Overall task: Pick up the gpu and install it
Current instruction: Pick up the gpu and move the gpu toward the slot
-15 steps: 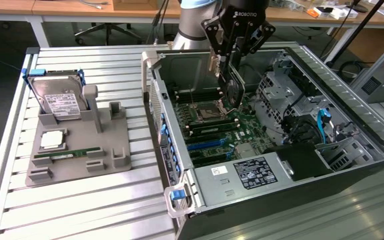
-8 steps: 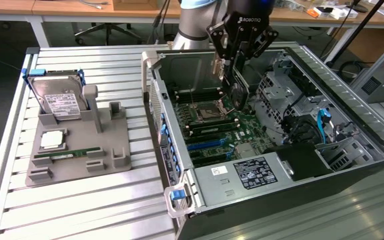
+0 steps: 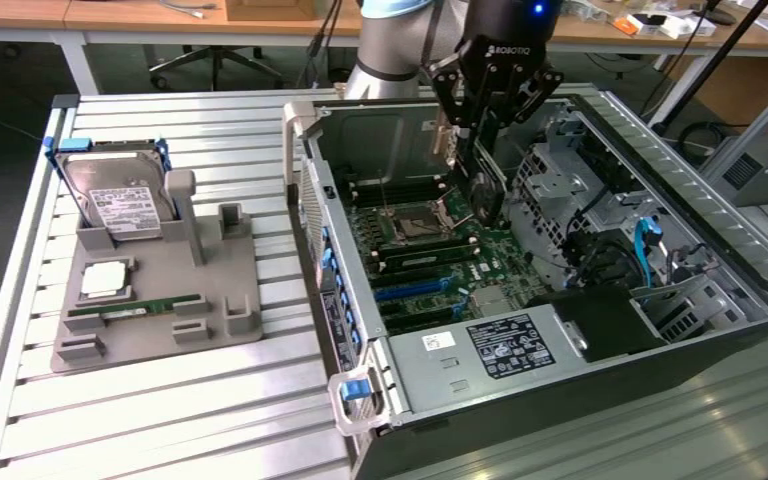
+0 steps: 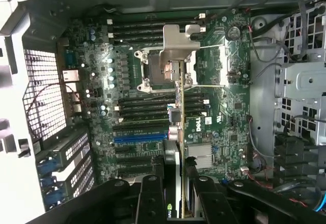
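Observation:
My gripper (image 3: pixel 480 135) hangs over the open computer case (image 3: pixel 704 230), shut on the gpu (image 3: pixel 484 190). The gpu is a thin dark card held on edge, a little above the motherboard (image 3: pixel 424 255) near the CPU socket. In the wrist view the gpu (image 4: pixel 182 127) appears edge-on as a narrow strip, with its silver metal bracket (image 4: pixel 175 43) at the far end over the socket. The gripper (image 4: pixel 178 196) clamps the card between its black fingers (image 4: pixel 151 198). A blue expansion slot (image 4: pixel 140 138) lies on the board beside the card.
On the exterior view's left a grey stand (image 3: pixel 224 300) carries a hard drive (image 3: pixel 117 195), a CPU (image 3: pixel 104 280) and a green memory stick (image 3: pixel 137 310). Inside the case are a power supply (image 3: pixel 518 345), drive cages (image 3: pixel 558 180) and loose cables (image 3: pixel 644 250).

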